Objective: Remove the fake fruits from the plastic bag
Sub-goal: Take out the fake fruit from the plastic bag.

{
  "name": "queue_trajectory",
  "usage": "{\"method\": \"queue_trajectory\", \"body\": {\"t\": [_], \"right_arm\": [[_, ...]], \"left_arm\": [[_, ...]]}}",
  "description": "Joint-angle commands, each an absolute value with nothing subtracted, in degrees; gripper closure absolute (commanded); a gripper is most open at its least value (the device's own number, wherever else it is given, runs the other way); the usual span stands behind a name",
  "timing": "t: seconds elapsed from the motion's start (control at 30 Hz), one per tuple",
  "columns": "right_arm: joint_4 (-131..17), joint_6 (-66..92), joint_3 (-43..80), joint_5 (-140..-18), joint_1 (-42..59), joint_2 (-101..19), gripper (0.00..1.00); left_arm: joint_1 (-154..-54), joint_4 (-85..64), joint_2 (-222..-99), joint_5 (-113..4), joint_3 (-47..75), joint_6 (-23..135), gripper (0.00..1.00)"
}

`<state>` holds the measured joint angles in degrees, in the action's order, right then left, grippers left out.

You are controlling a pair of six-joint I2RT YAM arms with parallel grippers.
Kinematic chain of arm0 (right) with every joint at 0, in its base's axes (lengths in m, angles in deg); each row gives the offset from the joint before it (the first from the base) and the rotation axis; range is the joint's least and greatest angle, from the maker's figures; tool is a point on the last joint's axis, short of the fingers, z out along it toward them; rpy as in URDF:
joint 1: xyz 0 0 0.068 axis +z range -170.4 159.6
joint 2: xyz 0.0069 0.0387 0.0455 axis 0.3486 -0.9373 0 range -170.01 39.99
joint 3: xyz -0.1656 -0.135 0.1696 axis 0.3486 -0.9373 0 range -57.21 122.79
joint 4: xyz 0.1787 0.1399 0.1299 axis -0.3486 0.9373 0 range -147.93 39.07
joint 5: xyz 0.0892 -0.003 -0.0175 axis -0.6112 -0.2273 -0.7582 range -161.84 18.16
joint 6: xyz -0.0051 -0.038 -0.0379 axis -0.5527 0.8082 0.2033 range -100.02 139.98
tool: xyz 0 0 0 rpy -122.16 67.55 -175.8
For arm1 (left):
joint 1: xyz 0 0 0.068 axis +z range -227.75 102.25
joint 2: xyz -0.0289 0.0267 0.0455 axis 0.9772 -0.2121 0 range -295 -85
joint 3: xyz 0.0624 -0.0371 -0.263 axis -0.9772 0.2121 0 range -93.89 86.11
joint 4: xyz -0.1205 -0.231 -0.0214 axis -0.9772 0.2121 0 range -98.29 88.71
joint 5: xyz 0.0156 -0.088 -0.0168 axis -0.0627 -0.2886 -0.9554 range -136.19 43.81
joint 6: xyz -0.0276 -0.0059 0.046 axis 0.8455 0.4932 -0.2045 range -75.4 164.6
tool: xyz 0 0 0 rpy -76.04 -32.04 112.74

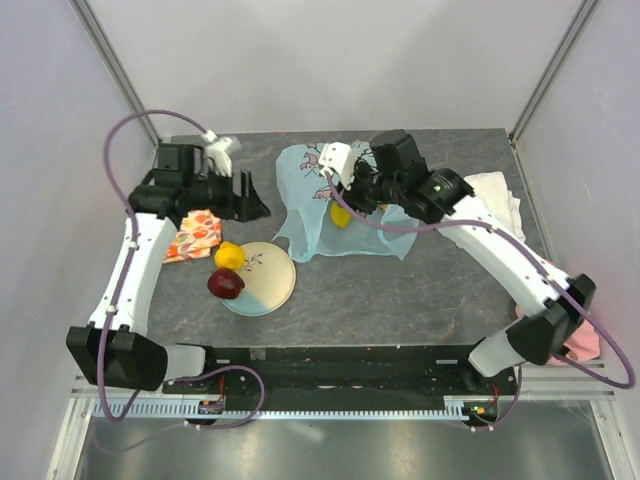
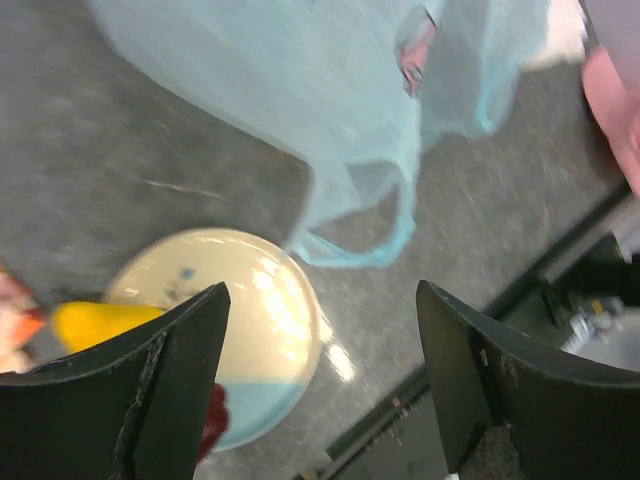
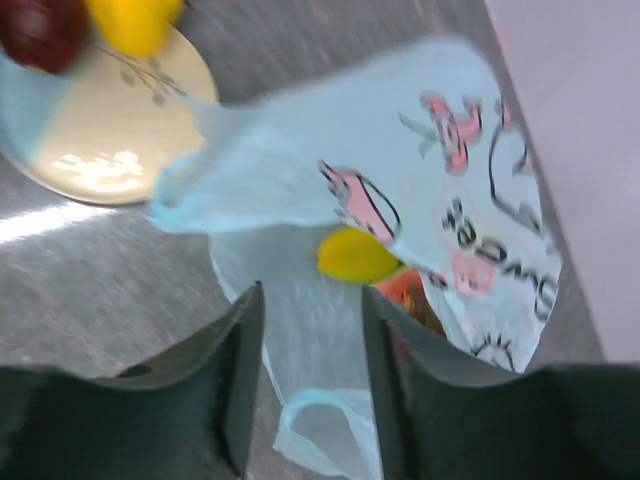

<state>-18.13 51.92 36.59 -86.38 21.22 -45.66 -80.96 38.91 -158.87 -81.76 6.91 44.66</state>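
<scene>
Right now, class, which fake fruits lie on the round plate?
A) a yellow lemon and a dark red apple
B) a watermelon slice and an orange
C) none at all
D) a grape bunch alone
A: the top view shows the yellow lemon and the dark red apple resting side by side at the left edge of the plate.

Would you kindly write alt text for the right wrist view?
The right end effector, jaws apart, hangs over a light-blue bag with a yellow fruit peeking out. A plate holding a lemon and an apple lies upper left.
</scene>
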Motion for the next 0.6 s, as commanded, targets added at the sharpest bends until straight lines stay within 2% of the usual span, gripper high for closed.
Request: {"method": "queue_trajectory", "body": {"t": [0.0,0.1,0.27,0.3,0.57], "right_arm": [[-14.8,46.9,31.8,-82.4,15.7,-53.0,0.53],[-14.9,46.1,31.8,-79.1,14.1,-56.7,0.55],[-15.6,42.2,35.0,-78.1,11.0,-61.4,0.52],[-15.8,41.9,35.4,-78.1,10.6,-62.7,0.52],[-22.8,41.1,35.1,-70.8,9.4,-66.7,0.46]], "left_arm": [[-92.3,42.9,-159.9,-87.3,11.6,39.6,0.18],[-96.9,39.8,-160.6,-84.7,14.8,42.3,0.15],[-97.7,35.9,-166.2,-81.0,13.4,47.8,0.11],[-97.9,35.6,-168.6,-81.4,12.2,48.5,0.01],[-100.7,32.8,-179.5,-85.7,3.9,51.8,0.01]]}}
